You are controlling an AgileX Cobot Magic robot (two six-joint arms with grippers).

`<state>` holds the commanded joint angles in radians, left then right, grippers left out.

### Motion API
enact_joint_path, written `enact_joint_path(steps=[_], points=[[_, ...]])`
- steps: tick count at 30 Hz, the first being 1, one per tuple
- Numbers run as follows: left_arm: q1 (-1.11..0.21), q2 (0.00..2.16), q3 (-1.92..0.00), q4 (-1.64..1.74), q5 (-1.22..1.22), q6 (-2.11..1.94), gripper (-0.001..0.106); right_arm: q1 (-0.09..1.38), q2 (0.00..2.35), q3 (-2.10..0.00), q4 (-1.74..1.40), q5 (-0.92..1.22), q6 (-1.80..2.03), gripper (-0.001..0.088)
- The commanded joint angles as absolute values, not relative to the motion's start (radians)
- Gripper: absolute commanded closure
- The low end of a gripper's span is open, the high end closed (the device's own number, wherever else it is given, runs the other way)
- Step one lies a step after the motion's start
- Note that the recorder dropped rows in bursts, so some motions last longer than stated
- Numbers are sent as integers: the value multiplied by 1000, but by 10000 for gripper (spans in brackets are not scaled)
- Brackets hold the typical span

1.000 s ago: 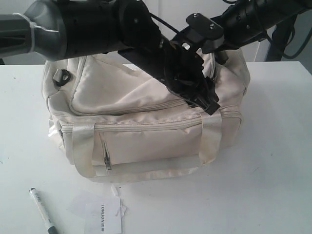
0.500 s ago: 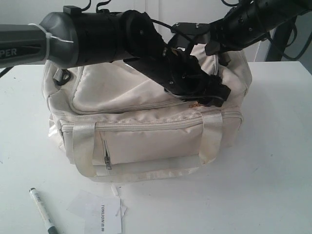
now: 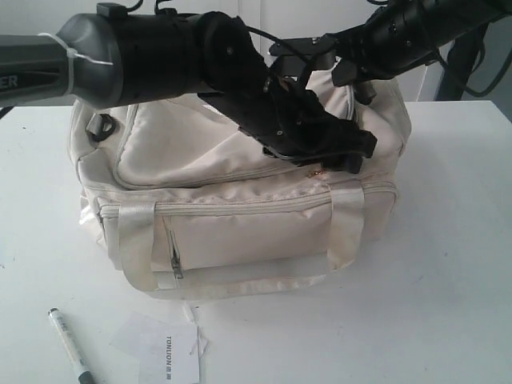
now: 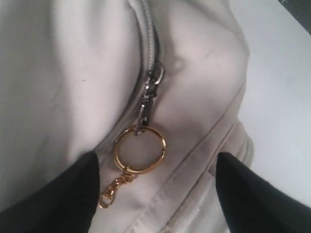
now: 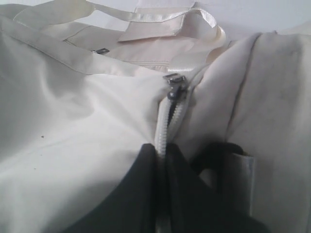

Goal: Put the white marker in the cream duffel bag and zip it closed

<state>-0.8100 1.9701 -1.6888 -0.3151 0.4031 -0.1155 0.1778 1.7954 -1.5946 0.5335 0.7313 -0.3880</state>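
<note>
Lower left of the exterior view, flat on the white table [image 3: 448, 280]: the white marker [image 3: 69, 344], outside the bag and well apart from both arms, long axis on a diagonal from a dark tip at upper left down to the bottom edge, where cut off. Just right of it, a paper tag [image 3: 170, 358] with dark print. Centre: the cream duffel bag [image 3: 240, 216], long axis running across the view, front zip pocket [image 3: 240, 236] toward the camera. Over its top, the left arm [image 3: 160, 56] reaching in from the left and the right arm [image 3: 416, 28] from the upper right, meeting at the bag's right end; jaw states not readable from here. Only in the left wrist view: a metal zipper pull [image 4: 151, 85] carrying a gold ring [image 4: 140, 148] and a short gold chain [image 4: 112, 193], with the left gripper [image 4: 155, 158] spread wide, dark fingertips [image 4: 63, 194] either side of the ring, holding nothing. Only in the right wrist view: the right gripper [image 5: 163, 167] closed, pinching the tape of the top zipper [image 5: 164, 124] just below a metal slider [image 5: 174, 83], shiny straps [image 5: 160, 19] beyond.
</note>
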Motion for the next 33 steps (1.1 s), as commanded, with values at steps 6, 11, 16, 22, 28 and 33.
enact_joint_path(steps=[6,11,16,22,28,33], points=[[-810,1983,-1689,-311,340,-134,440,178,1795,-1595,535,734,-388,868],[-810,1983,-1689,-309,329,-139,856,178,1795,-1595,545,732,-388,868],[-810,1971,-1689,-309,355,-135,1053,178,1795,-1595,545,734,-388,868],[-810,1924,-1689,-248,390,-135,1053,178,1795,-1595,545,734,-397,868],[-810,1895,-1689,-203,453,-135,1053,178,1795,-1595,543,734,-398,868],[-810,1861,-1689,-146,507,-135,1053,178,1795,-1595,543,732,-400,868]])
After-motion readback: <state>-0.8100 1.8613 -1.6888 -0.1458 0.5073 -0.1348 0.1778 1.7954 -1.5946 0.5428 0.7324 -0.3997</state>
